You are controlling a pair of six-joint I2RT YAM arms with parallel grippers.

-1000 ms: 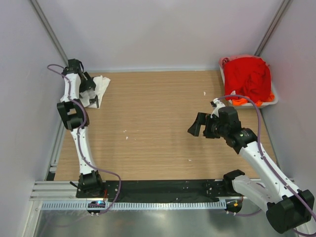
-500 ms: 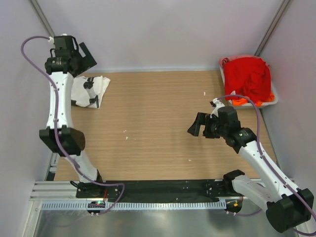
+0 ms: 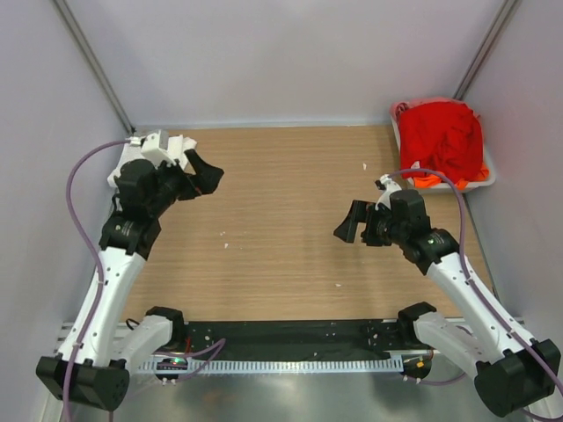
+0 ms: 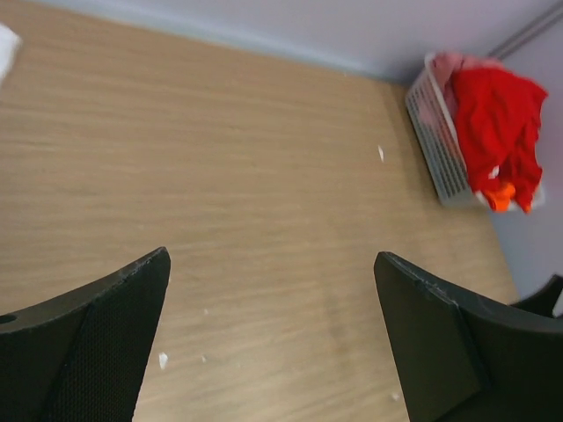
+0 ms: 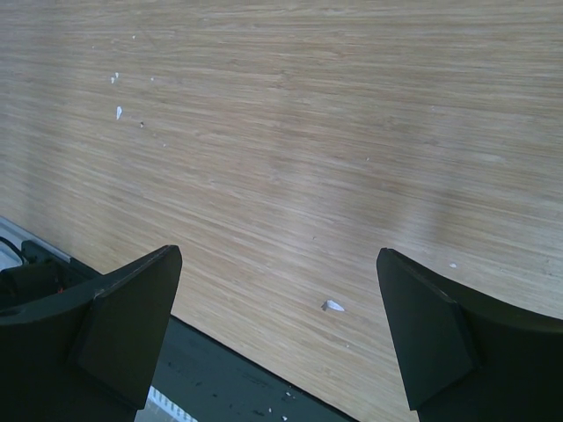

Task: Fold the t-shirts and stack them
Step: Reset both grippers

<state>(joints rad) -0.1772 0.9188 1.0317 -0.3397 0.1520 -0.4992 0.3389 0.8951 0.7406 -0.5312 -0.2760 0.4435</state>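
The red t-shirts [image 3: 444, 134] lie heaped in the pale tub [image 3: 486, 182] at the back right, with orange cloth [image 3: 429, 181] at the heap's near edge. They also show in the left wrist view [image 4: 493, 101]. The white t-shirt lies at the back left, mostly hidden behind my left arm; only an edge shows [image 3: 115, 174] and a corner [image 4: 4, 44]. My left gripper [image 3: 201, 176] is open and empty above bare wood, just right of the white shirt [image 4: 271, 257]. My right gripper [image 3: 352, 221] is open and empty above the table's right half [image 5: 278, 253].
Grey walls close the table at the back and both sides. Small white scraps [image 5: 332, 305] lie on the wood. The black base rail [image 3: 290, 338] runs along the near edge. The tub's ribbed wall [image 4: 435, 141] faces the table's middle.
My left arm rose from low at the back-left corner; its open gripper now points right over the table and the arm covers the white shirt. The right arm has not moved.
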